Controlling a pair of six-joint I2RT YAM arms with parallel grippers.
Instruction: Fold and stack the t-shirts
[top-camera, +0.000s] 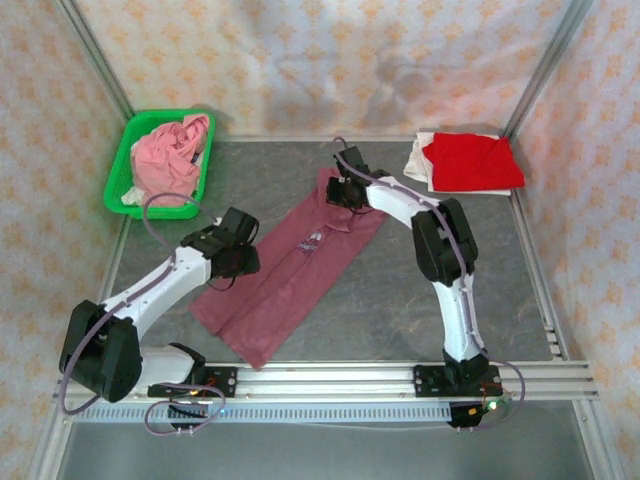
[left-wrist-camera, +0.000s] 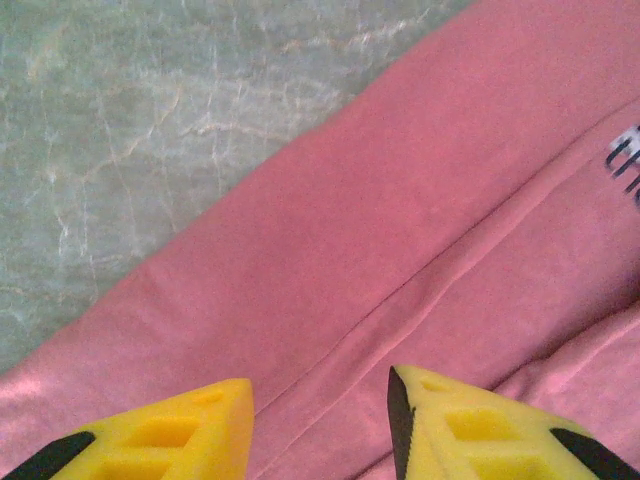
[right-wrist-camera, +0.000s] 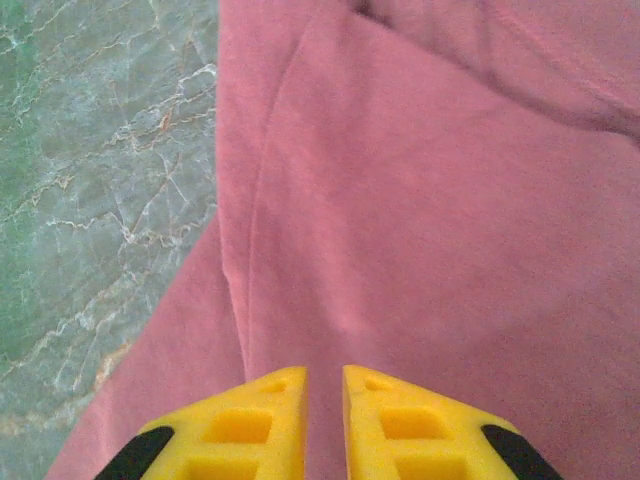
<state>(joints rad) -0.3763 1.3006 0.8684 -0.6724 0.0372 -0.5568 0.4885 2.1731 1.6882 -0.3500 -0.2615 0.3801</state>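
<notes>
Lower the half-open left gripper (left-wrist-camera: 320, 382) onto the basket-side edge of the maroon t-shirt (top-camera: 290, 280), folded lengthwise into a strip just right of the green basket (top-camera: 118, 195), and widen the nearly closed, empty right gripper (right-wrist-camera: 322, 372) before pinching the end level with that basket.

Setting: enclosed robot test cell, lab-type. Evidence: aluminium frame posts (top-camera: 97, 55); patterned backdrop walls (top-camera: 330, 60); grey marbled tabletop (top-camera: 400, 300); two robot arms (top-camera: 455, 290) bolted to slotted rail (top-camera: 340, 378).

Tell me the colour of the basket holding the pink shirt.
Green. The basket shows best in the top external view.
</notes>
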